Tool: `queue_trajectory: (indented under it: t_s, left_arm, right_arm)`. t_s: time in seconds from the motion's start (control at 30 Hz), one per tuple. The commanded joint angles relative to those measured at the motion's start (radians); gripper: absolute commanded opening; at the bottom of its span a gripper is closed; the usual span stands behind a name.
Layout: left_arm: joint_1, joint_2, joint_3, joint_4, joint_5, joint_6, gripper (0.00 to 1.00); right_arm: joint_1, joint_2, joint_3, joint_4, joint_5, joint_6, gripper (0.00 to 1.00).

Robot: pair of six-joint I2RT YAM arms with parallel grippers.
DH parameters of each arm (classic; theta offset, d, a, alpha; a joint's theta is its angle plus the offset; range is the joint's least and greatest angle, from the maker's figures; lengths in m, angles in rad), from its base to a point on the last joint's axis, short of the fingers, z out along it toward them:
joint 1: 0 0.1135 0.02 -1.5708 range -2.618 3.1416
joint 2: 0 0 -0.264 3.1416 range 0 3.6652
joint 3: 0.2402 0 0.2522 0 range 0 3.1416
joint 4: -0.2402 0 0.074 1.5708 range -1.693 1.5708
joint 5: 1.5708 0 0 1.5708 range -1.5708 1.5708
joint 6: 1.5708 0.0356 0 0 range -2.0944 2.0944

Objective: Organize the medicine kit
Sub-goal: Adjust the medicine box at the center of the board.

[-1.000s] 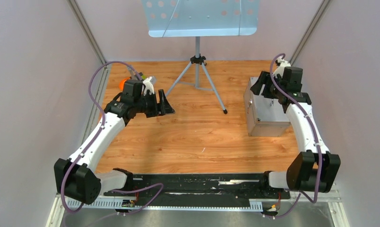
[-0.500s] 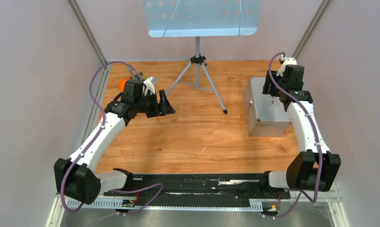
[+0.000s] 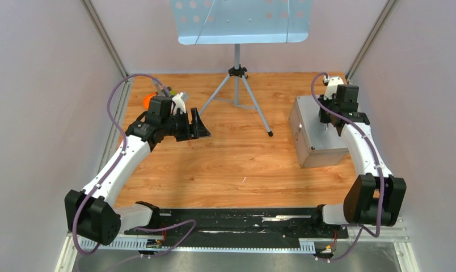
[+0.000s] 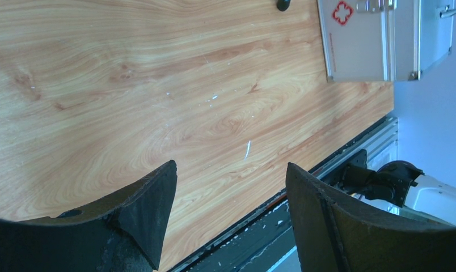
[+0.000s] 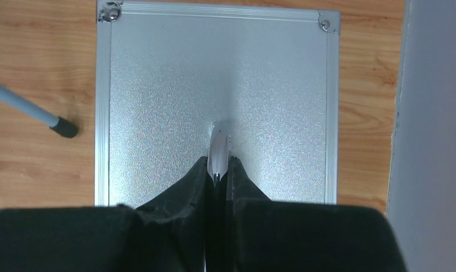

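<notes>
Left of medicine kit (image 3: 319,136): bare table (image 3: 237,164) is left open.
Far-left of kit: tripod legs (image 3: 257,107) are planted.
Right of kit: narrow strip is left before wall (image 3: 418,141).

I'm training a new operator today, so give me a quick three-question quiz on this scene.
1. Fill in: the left tool is ___ (open or shut).
2. True or false: the case has its lid raised.
3. Which one grips the handle: A, left tool, or B, right tool?
Key: 1 open; 2 false; 3 B.
</notes>
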Motion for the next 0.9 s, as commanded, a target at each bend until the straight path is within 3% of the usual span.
queue_trajectory:
  t_s: [0.0,0.17,0.33,0.67,0.87]
  left_arm:
    - [-0.003,-0.013,0.005,0.033,0.019,0.005,0.78]
    - [-0.003,0.014,0.033,0.017,0.047,0.028,0.78]
    - [-0.006,0.036,0.04,0.017,0.064,0.039,0.78]
    - [-0.008,0.069,0.059,0.018,0.073,0.053,0.78]
    - [-0.041,0.09,0.066,0.038,0.073,0.032,0.78]
  right_arm:
    - [0.005,-0.145,-0.092,0.003,-0.173,-0.178,0.0]
    - [0.005,-0.279,-0.175,-0.062,-0.326,-0.23,0.0]
    - [0.004,-0.382,-0.21,-0.142,-0.378,-0.232,0.0]
    - [0.009,-0.475,-0.238,-0.243,-0.634,-0.295,0.0]
    - [0.072,-0.458,-0.253,-0.266,-0.588,-0.306,0.0]
